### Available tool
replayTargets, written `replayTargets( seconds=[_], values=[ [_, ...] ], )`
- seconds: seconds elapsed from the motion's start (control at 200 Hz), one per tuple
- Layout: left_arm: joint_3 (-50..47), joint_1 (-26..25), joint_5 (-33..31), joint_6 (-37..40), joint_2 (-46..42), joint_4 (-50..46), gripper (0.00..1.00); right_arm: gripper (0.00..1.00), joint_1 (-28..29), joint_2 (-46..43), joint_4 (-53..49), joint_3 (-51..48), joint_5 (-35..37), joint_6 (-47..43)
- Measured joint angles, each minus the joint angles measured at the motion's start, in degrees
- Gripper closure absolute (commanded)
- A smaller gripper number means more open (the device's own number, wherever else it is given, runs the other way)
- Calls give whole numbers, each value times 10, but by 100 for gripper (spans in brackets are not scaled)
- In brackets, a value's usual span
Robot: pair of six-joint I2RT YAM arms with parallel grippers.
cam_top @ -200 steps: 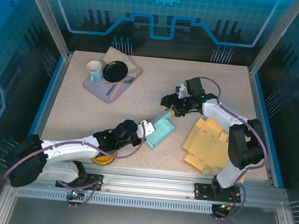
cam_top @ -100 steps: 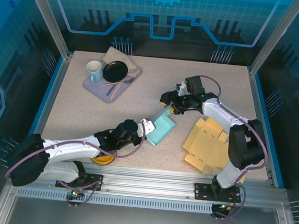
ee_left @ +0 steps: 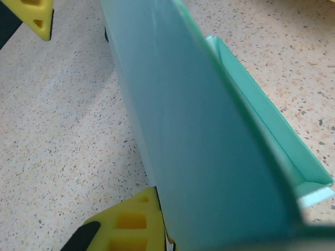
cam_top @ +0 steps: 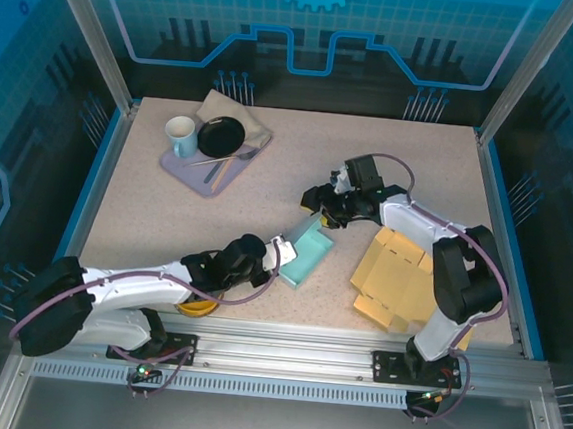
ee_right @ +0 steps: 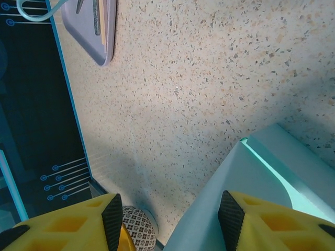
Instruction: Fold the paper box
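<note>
Item: paper box (cam_top: 305, 254), teal, partly formed.
Location: on the bench (cam_top: 293, 145) near its middle, between the two arms, its long axis running from near-left to far-right.
Condition: the long side walls stand up; the left wrist view shows them as a trough with a folded corner. One broad panel rises steeply close to that camera. The ends look unfinished, though the top view is too small to settle it.
Left fingers (ee_left: 125, 230): closed thin on the box's near end, with the broad teal panel pinched between them.
Right fingers (ee_right: 272, 225): parted at a moderate gap, low at the box's far end. A teal wall edge comes up between them, closer to one finger, with bare bench showing on the other side. Nothing is gripped.
Step in hand: judged to be folding the broad panel over and down onto the box. The left side holds that panel and moves down with it while the right goes down at its far end.
Next move calls for: the right fingers to close on or press that panel and turn it down without dragging the box. The left hold needs to be firm yet light enough not to crease the thin paper.
Progress: judged about midway, with the body shaped and the closing not yet done.
Nearby, not in use: flat tan carton blank (cam_top: 394, 274) just right of the box; yellow bowl (cam_top: 198, 308) under the left arm; tray (cam_top: 194, 178) with mug (cam_top: 181, 135) and black dish (cam_top: 220, 135) at the far left, well apart.
</note>
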Motion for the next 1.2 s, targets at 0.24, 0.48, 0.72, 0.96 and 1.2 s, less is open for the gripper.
replayTargets(
  seconds=[0.24, 0.48, 0.72, 0.96, 1.2],
  values=[
    [25, -14, 35, 10, 3, -56, 76, 46, 11, -10, -35, -1, 12, -41],
    [37, -18, 65, 13, 5, -89, 64, 46, 16, -19, -48, -18, 14, -52],
    [50, -23, 103, 9, 12, -123, 58, 46, 30, -20, -71, -20, 16, -65],
    [65, -23, 129, 0, 35, -139, 51, 46, 30, -25, -94, -31, 37, -82],
    [73, -23, 144, -6, 50, -144, 41, 46, 33, -25, -145, -32, 78, -110]
  ],
)
